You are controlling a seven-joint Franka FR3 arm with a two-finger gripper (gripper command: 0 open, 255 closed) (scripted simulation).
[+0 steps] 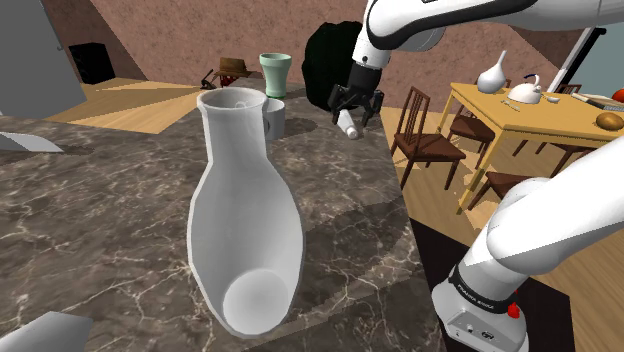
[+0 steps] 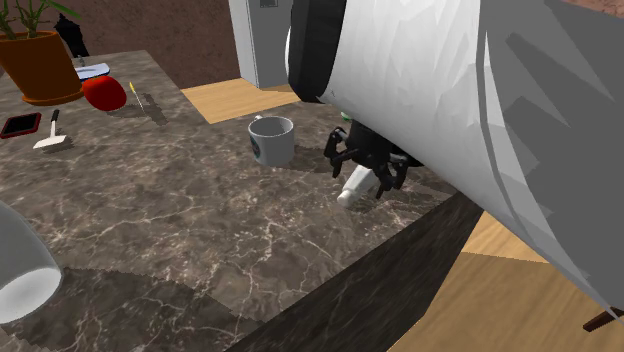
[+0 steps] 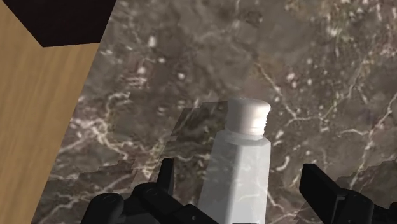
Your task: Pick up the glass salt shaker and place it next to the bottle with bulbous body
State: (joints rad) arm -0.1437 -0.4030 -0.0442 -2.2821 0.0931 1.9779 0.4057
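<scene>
Where the marble countertop [image 1: 120, 230] runs toward the upper middle of the shoulder view, the black gripper [image 1: 356, 108] hangs near the slab's far right edge, and the pale salt shaker [image 1: 347, 123] sits tilted just under its claws. A grey mug [image 1: 273, 118] stands to the left of them. The tall white bottle [image 1: 245, 210] with the swollen body fills the foreground centre, well apart from the shaker. In the second exterior view the gripper [image 2: 366, 170] is right of centre, close to the counter's edge, with the salt shaker [image 2: 356, 187] slanting down and to the left beneath it; whether its lower end touches the stone I cannot tell. The mug [image 2: 271, 139] stands just to the left, and the bottle [image 2: 20, 275] shows at the lower left corner, far from the shaker. In the wrist view the translucent salt shaker [image 3: 240, 165] points its white cap away from the gripper [image 3: 238, 175]. The two black fingers [image 3: 167, 178] stand spread, and a strip of marble shows between each of them and the shaker's sides, so they do not clasp it. Wooden floor [image 3: 38, 114] lies beyond the counter's edge at the left.
</scene>
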